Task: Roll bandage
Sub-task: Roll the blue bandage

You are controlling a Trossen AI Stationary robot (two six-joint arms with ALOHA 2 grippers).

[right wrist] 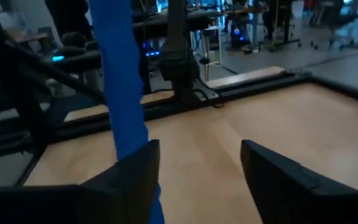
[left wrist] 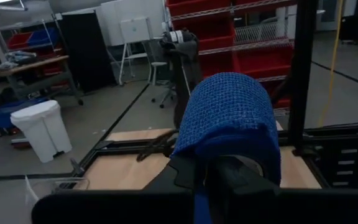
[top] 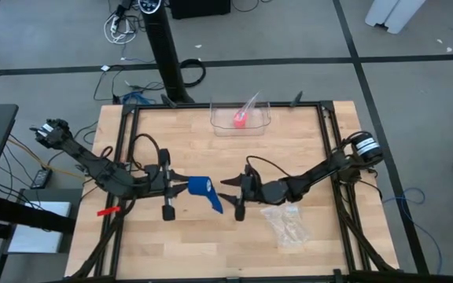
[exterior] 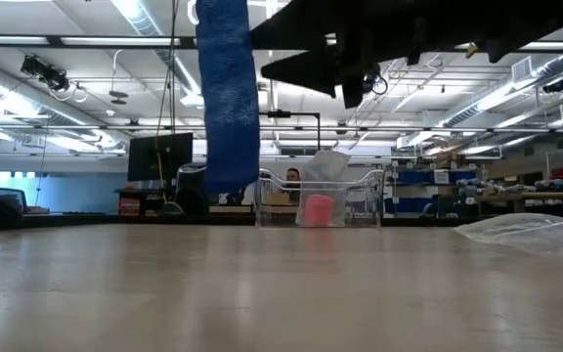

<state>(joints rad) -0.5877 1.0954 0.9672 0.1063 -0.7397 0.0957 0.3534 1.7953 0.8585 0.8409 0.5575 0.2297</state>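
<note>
1. The left gripper (top: pixel 181 185) is above the middle of the wooden table (top: pixel 289 149). Its jaws are closed on the rolled end of the blue bandage (top: pixel 204 189).
2. In the left wrist view, the bandage (left wrist: pixel 232 121) is wrapped around the gripper tip as a rounded blue bundle with a woven texture.
3. A loose strip of the bandage (exterior: pixel 228 93) hangs down from the roll. In the low view its lower end is in the air, above the table surface.
4. The right gripper (top: pixel 228 183) faces the left one, just beside the bandage. Its jaws are apart, and in the right wrist view the hanging strip (right wrist: pixel 122 93) passes close to one finger (right wrist: pixel 132 171).
5. A clear plastic box (top: pixel 241 116) stands at the far edge of the table, with a small pink roll (top: pixel 240 119) inside it.
6. A clear plastic bag (top: pixel 285 226) lies flat on the table near the right arm.
</note>
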